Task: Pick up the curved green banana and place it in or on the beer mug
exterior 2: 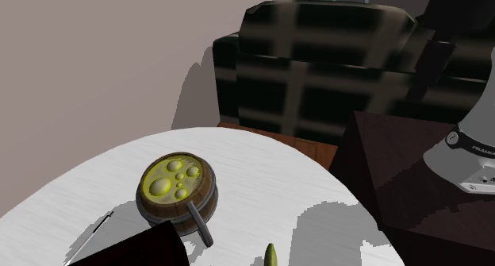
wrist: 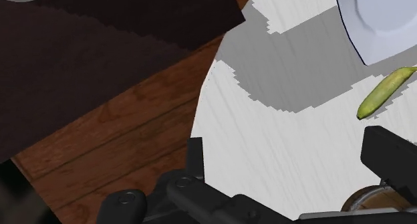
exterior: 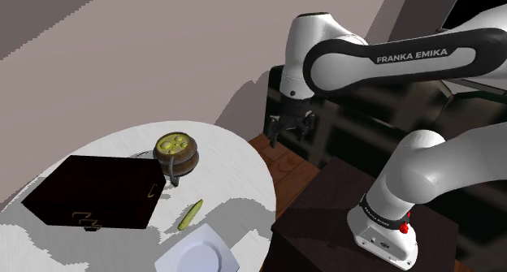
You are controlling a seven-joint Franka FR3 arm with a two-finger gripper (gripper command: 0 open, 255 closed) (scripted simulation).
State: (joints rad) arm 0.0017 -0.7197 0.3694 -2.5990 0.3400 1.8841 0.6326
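The green banana lies flat on the round white table, between the beer mug and a white plate. The mug is a brown barrel-shaped wooden one with yellow-green foam on top and its handle towards the banana. In the second exterior view the mug stands mid-table and the banana's tip pokes in at the bottom edge. My gripper hangs open and empty in the air over the table's edge nearest the stand, well away from the banana. In the wrist view the banana lies beyond my gripper.
A large dark case lies on the table at the shoulder view's left, next to the mug. A dark plaid sofa stands behind the table. Wooden floor shows between the table and the dark stand.
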